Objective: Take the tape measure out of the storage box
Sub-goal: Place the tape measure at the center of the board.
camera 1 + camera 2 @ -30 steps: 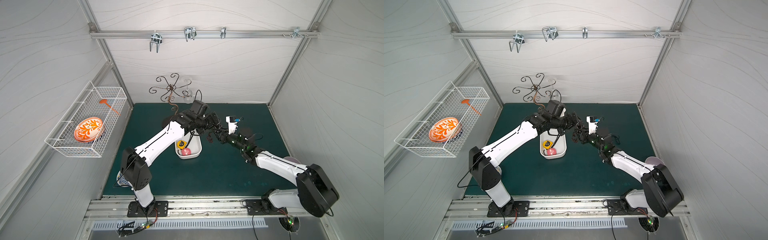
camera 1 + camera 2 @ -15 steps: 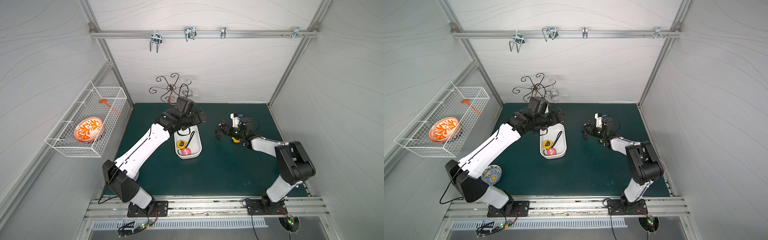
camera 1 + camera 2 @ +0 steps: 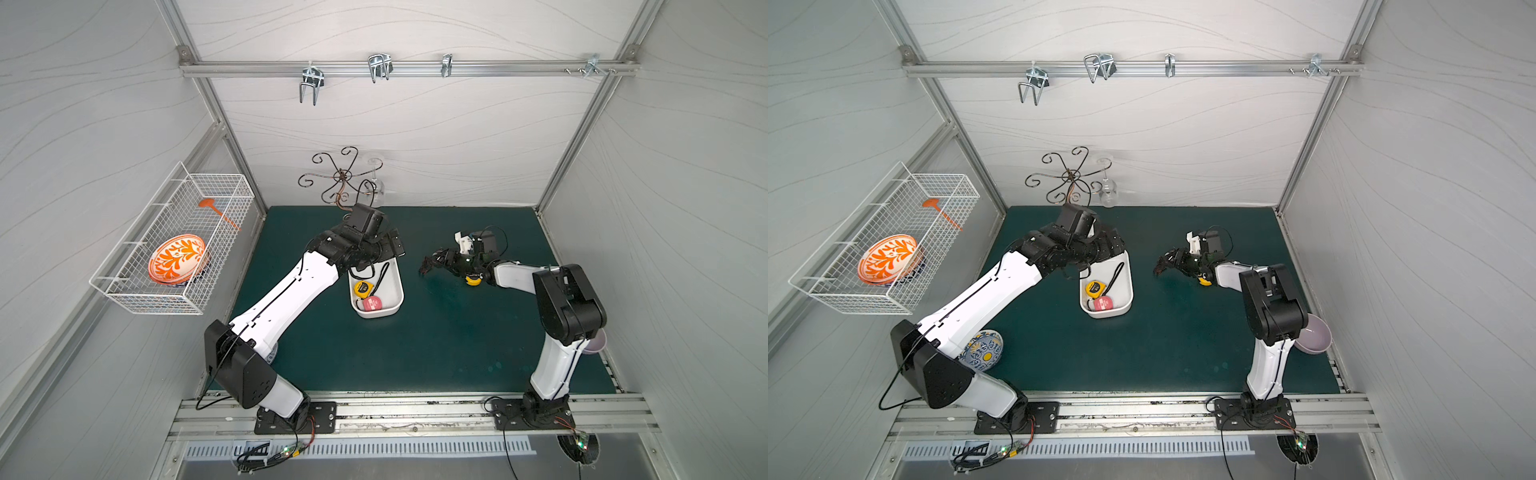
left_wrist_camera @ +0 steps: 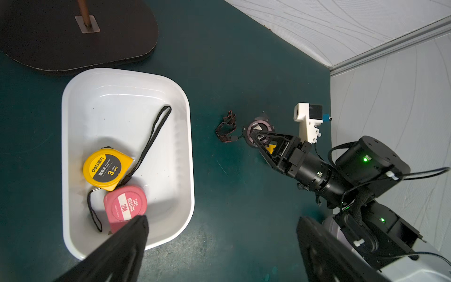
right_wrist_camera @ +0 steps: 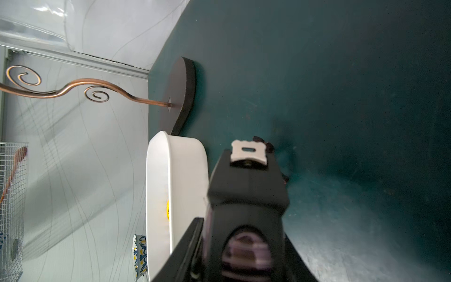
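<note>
R claw (image 4: 255, 135) part-closed, clamps black tape measure (image 4: 260, 127) outside storage box (image 4: 109, 97), beside its long wall, low over table (image 4: 219, 73). L claw (image 4: 222, 219) spread wide, empty, above box end w/ pink tape measure (image 4: 125, 205); yellow tape measure (image 4: 105, 168) also inside.

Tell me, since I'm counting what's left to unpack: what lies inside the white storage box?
Inside the storage box lie a yellow tape measure and a pink tape measure, plus two black straps. A finger of the left tool covers the pink one's corner.
</note>
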You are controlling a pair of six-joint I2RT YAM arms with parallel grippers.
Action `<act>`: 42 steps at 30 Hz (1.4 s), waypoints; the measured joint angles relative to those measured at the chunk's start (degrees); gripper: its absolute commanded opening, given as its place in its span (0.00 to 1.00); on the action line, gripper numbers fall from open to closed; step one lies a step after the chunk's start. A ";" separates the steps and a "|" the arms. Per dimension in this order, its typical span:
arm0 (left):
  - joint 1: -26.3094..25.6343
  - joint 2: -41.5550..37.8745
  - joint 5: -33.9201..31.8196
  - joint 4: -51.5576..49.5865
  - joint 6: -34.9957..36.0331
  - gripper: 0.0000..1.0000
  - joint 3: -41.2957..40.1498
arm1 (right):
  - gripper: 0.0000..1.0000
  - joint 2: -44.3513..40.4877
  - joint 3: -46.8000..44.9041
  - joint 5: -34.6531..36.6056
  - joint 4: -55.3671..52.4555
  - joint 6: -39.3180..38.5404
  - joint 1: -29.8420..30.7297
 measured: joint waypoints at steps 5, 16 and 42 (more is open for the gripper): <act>0.09 0.00 0.48 0.00 0.02 1.00 -0.07 | 0.18 1.46 1.57 0.76 -5.29 0.02 -0.15; 0.72 0.46 0.63 0.00 0.46 1.00 -0.31 | 0.76 1.88 4.68 2.69 -13.99 -0.83 -0.17; 1.27 13.51 -7.48 -8.81 16.20 1.00 0.00 | 0.99 -19.56 -0.07 8.39 -24.24 -5.84 -0.28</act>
